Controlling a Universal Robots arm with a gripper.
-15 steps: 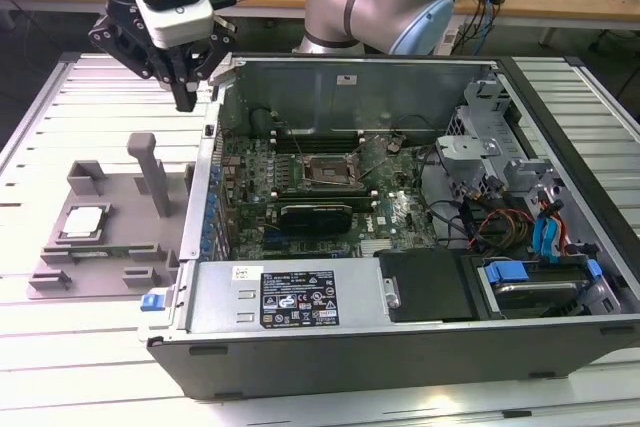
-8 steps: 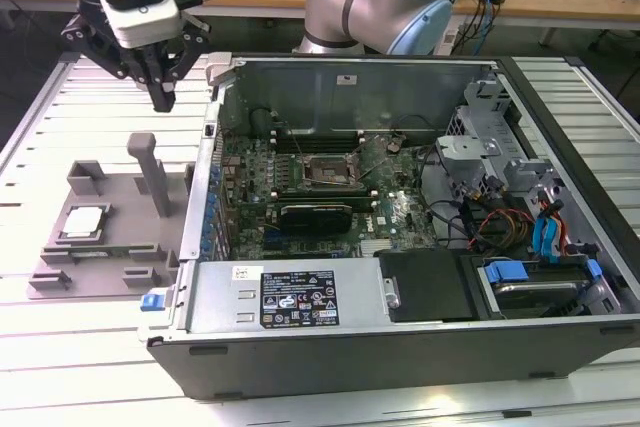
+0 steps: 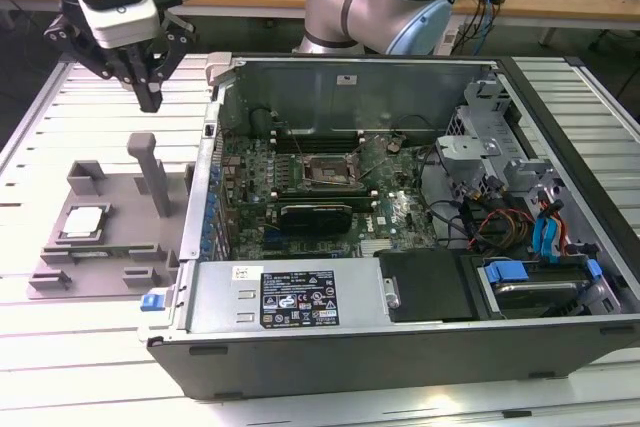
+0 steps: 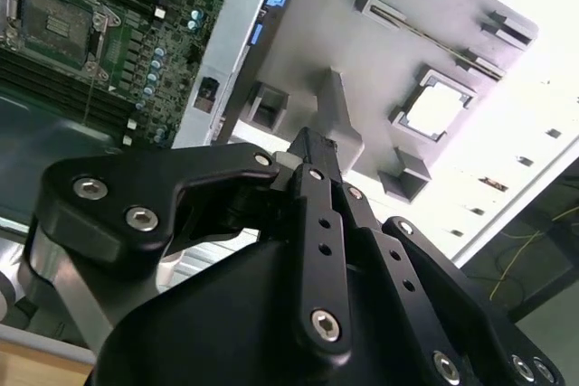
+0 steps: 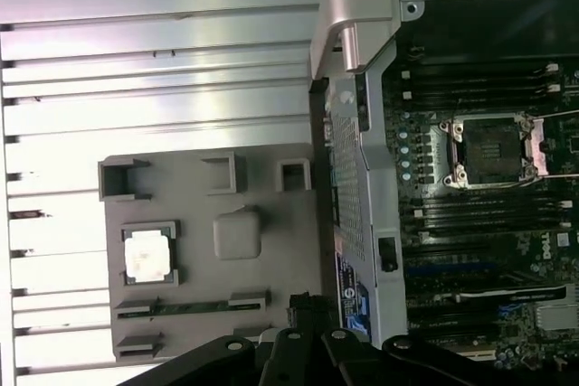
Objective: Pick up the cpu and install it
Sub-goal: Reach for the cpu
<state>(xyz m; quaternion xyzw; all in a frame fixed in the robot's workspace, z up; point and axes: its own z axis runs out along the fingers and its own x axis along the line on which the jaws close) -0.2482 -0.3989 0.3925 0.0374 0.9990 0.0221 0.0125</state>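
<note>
Slatted table carries everything. The open computer case stands just beside the grey tray, on the exterior view's right of it. The gripper hangs above the tray's far part, over the upright post, well clear of the tray surface. Its fingers are drawn together at the tips and there is nothing between them. The black socket sits inside the case, well apart from the tray, with its frame showing and no chip in it. The cpu lies flat in a square recess of the tray, toward the exterior view's left of the post, silvery top up, not yet picked. Judged step: approach for the pick. To do it well, the fingers need to open wide enough to span the chip, come down square to its edges and clear of the post and the raised blocks round the recess, and grip lightly by the rim. Relative to the gripper, the cpu is lower and off to the post's far side, apart from the fingertips, as both wrist views confirm.
</note>
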